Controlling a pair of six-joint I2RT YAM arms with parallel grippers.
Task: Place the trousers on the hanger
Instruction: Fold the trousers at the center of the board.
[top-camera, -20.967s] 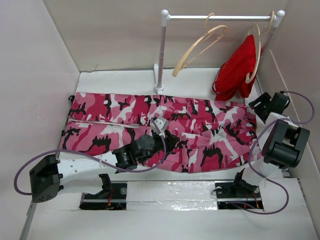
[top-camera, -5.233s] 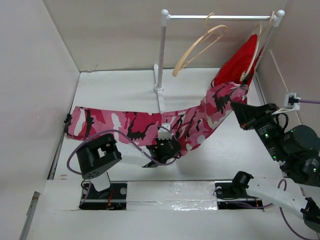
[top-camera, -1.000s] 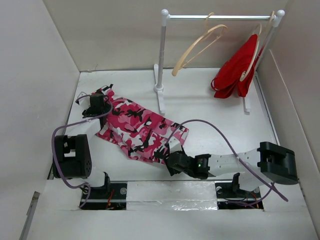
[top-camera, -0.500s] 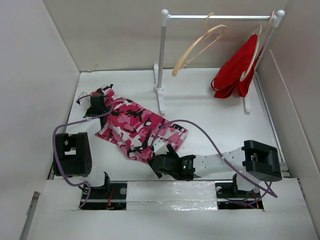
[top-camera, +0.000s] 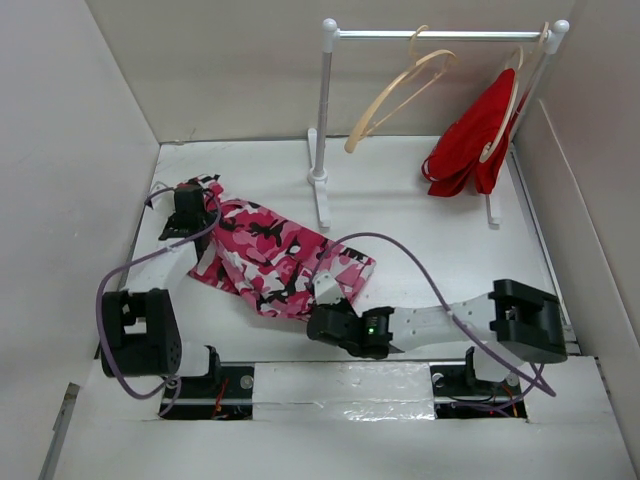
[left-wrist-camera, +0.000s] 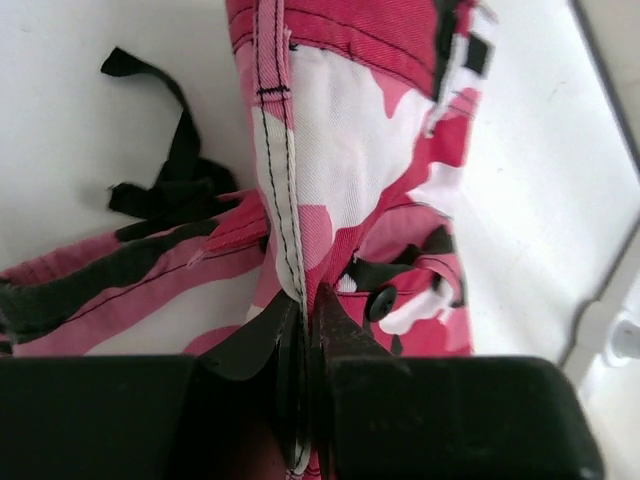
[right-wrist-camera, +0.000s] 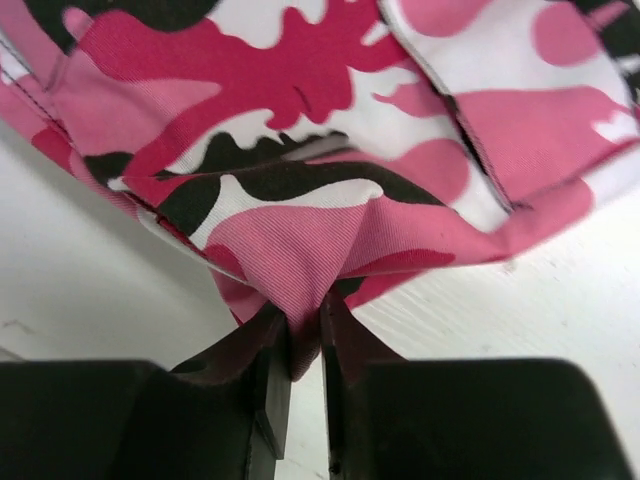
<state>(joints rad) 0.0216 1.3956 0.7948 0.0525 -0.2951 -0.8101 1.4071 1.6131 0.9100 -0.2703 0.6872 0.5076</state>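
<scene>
White tabletop (top-camera: 420, 220), walled on three sides, rail (top-camera: 440, 35) at the far end.

Left claw (left-wrist-camera: 305, 310) is clenched on a stitched seam of the trousers (top-camera: 270, 255). Right claw (right-wrist-camera: 305, 320) is clenched on a pinched-up fold at their near edge.

A second ago the right one already held this fold. Both grips are now made.

Judgement: the garment is ready to be lifted.

The trousers lie bunched on the tabletop between the two claws, one end in each. The hanger (top-camera: 395, 95) hangs bare on the rail, well beyond and above both claws, clear of the cloth. A red garment (top-camera: 475, 140) occupies the neighbouring hanger.
</scene>
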